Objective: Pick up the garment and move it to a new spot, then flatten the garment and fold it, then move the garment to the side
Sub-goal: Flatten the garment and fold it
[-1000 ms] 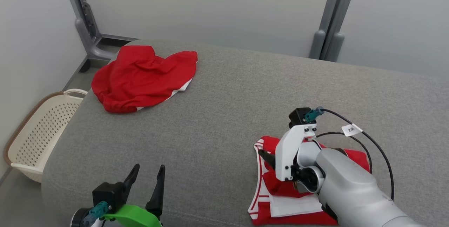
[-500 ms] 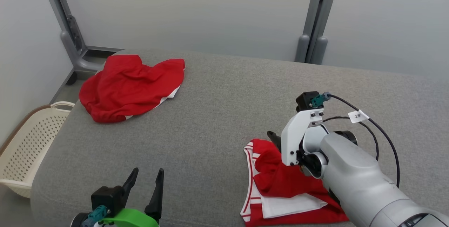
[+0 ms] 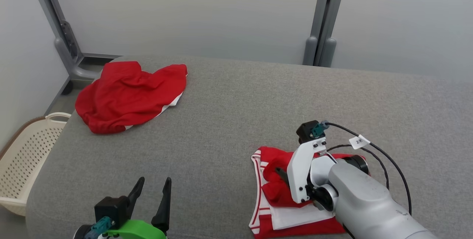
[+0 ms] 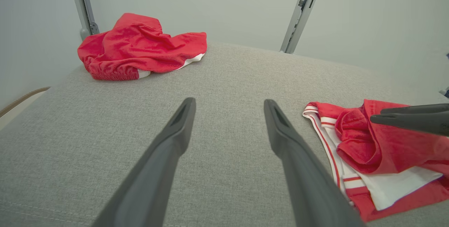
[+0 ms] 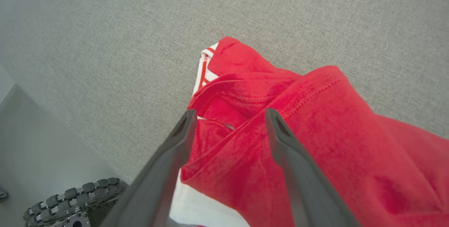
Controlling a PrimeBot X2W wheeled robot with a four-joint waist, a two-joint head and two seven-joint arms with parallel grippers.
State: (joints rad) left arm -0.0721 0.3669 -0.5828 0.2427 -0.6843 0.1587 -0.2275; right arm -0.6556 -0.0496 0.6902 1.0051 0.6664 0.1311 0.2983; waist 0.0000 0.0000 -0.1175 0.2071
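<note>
- Down at the near right of the couch (image 3: 258, 102) lies the folded garment (image 3: 271, 189), red with white panels and red-and-white striped trim along its left edge
- Its top red layer is bunched into a raised fold, with a white layer showing beneath it toward the near edge
- Right gripper (image 5: 230, 114) sits low over that fold, pointing left across the garment; its jaws are spread wide, one finger on each side of the fold, and nothing is pinched between them
- Whether the fingers touch the cloth cannot be told
- Left gripper (image 3: 154, 181) hangs at the near left, well apart from both garments, over bare grey fabric; its jaws are released and empty
- A crumpled garment (image 3: 125, 96), red with a white strip at its edge, lies at the far left corner of the couch, well apart from the folded one
- A cream perforated basket (image 3: 26, 150) stands on the floor beside the couch's left end
- Grey posts (image 3: 319, 28) rise against the pale wall behind
</note>
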